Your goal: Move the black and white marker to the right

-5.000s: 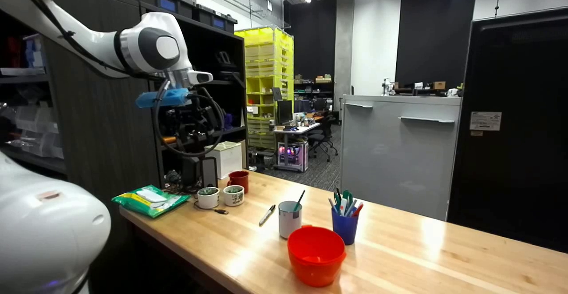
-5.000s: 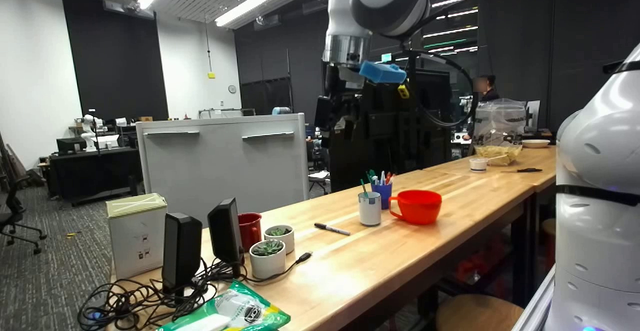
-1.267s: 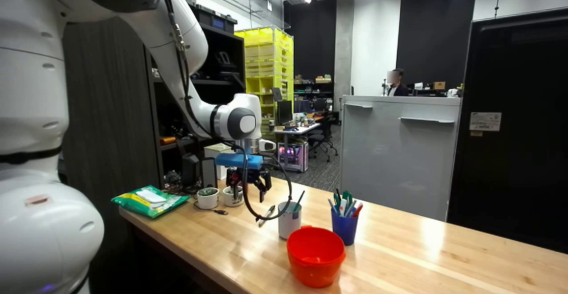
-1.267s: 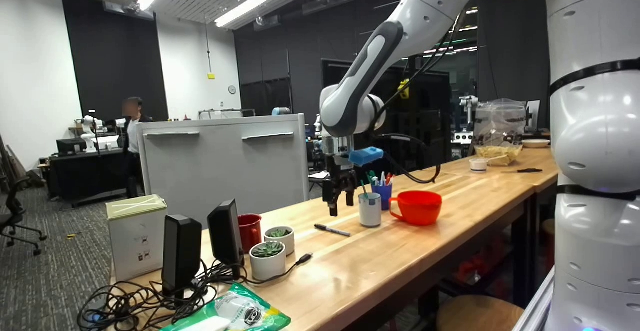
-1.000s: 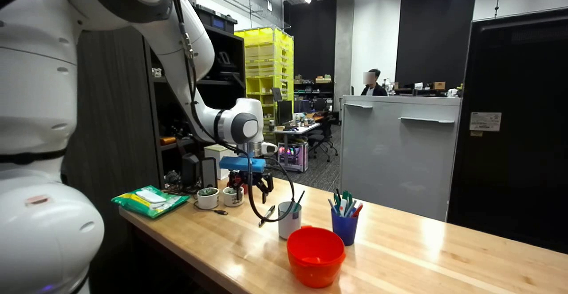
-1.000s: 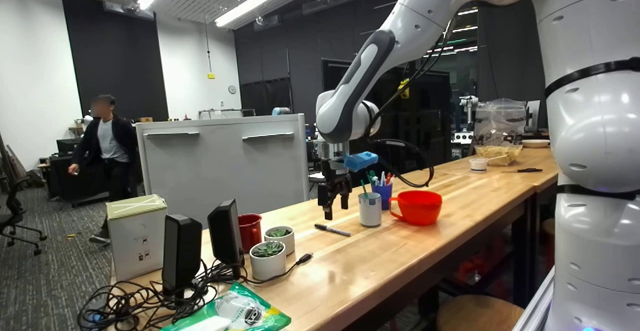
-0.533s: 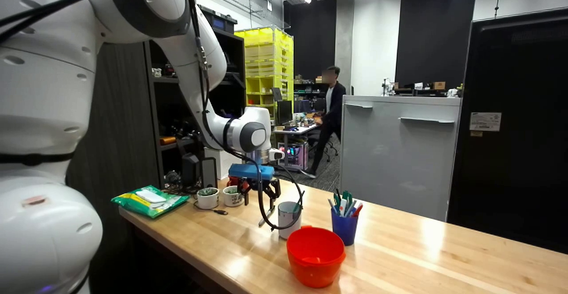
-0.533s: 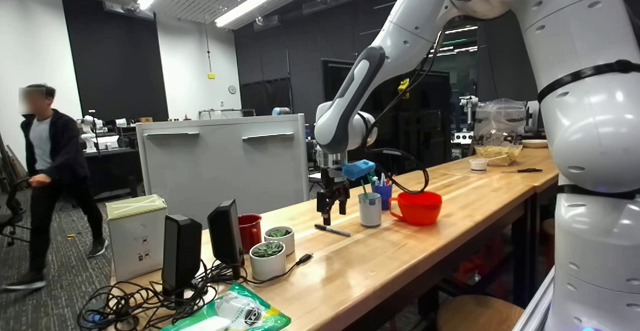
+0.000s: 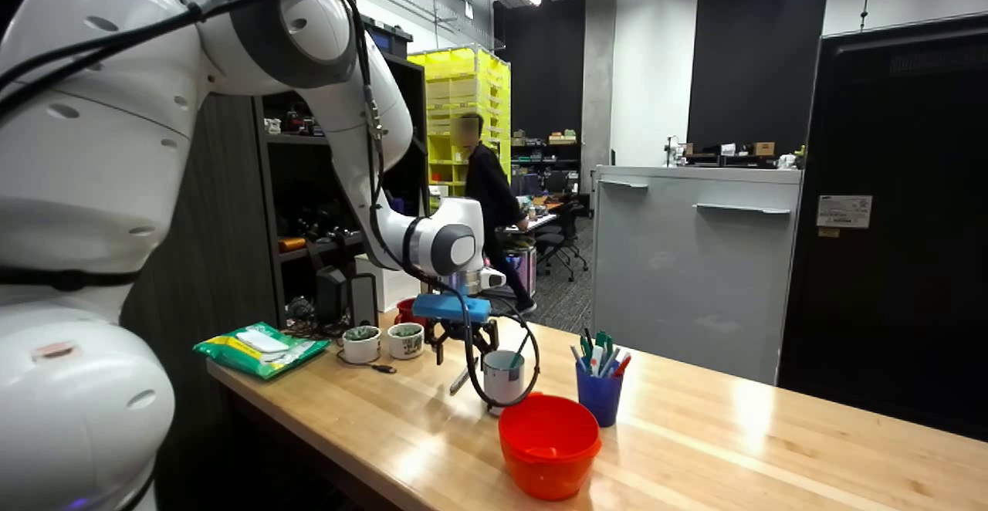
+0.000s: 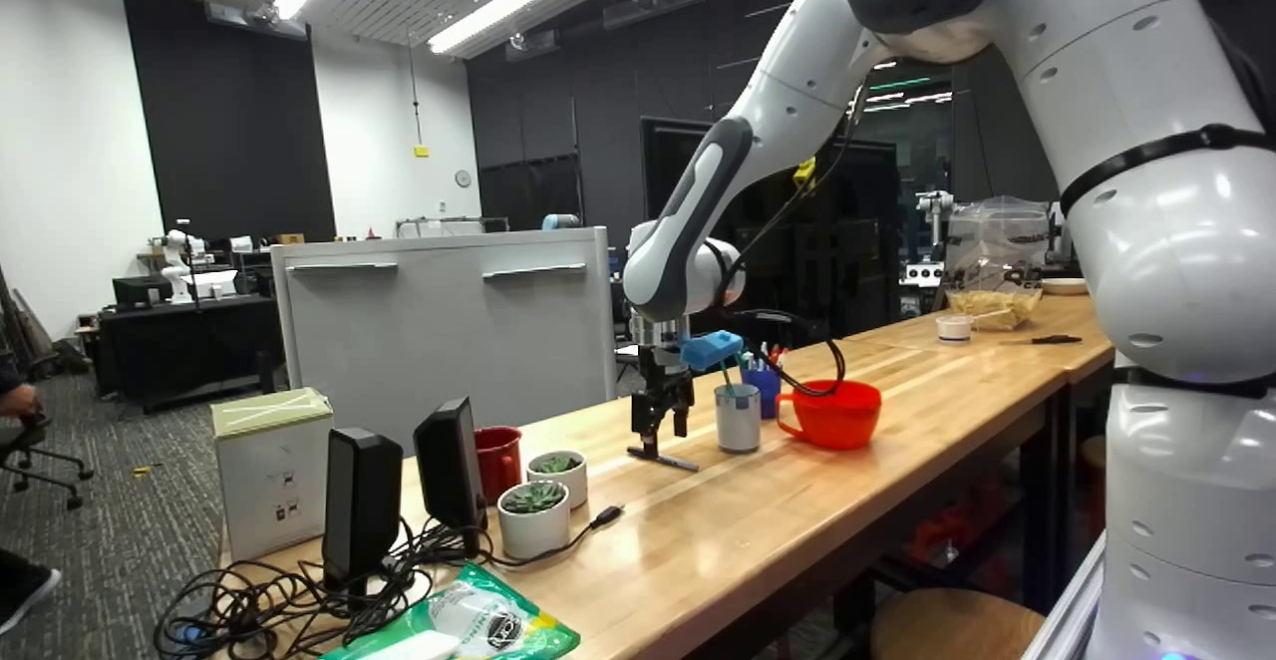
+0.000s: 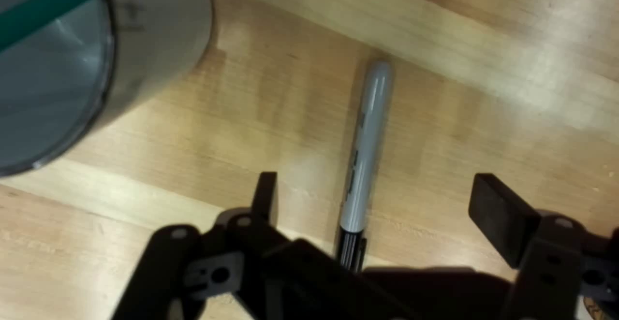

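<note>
The marker lies flat on the wooden table, with a grey-white barrel and a black cap. It shows in both exterior views point(image 9: 458, 382) point(image 10: 680, 463), partly covered by a finger in each. In the wrist view the marker point(image 11: 366, 151) runs lengthwise between the fingers, nearer the left one, and part of its cap is hidden behind the gripper body. My gripper point(image 11: 377, 199) points down, wide open and empty. In both exterior views the gripper point(image 9: 466, 350) point(image 10: 665, 444) is low over the marker. I cannot tell whether a fingertip touches the table.
A white cup point(image 10: 738, 421) with a green pen stands close beside the marker and gripper. Beyond are a red-orange bowl point(image 9: 549, 449) and a blue pen cup point(image 9: 599, 395). Small plant pots point(image 10: 535, 518), a red mug point(image 10: 498, 461) and a cable are on the other side.
The arm has swung over the table and my gripper has come down to the marker, staying open. The marker has not moved. A person has walked past in the background.
</note>
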Action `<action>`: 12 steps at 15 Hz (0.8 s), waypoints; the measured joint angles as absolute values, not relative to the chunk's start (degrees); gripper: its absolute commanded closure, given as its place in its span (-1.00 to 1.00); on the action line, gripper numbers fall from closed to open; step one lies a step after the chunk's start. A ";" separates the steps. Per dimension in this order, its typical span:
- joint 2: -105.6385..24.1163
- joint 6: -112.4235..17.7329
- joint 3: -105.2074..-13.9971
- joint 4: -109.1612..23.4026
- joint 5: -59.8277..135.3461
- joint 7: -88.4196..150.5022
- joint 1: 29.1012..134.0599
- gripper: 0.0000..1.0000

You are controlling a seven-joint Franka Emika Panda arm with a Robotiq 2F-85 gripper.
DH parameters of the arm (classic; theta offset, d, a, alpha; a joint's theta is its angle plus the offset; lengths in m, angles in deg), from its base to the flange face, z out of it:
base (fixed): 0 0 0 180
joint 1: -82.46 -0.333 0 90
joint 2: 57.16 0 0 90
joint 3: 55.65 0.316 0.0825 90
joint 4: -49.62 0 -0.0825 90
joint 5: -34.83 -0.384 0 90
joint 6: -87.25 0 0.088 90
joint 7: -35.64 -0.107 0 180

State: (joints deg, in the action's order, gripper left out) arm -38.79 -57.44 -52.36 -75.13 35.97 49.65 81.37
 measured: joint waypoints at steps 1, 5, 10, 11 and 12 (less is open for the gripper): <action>-38.19 -57.66 -52.36 -74.73 35.97 49.71 81.45 -1.00; -36.26 -59.25 -52.36 -73.90 35.97 49.75 81.90 -1.00; -34.91 -61.17 -52.35 -73.90 35.97 49.76 82.57 -0.48; -34.71 -61.41 -52.35 -73.90 35.95 49.78 82.65 -0.39; -34.70 -61.72 -52.36 -73.88 35.96 49.79 82.78 -0.24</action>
State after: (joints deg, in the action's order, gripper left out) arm -34.70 -61.72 -52.36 -73.88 35.96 49.79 82.78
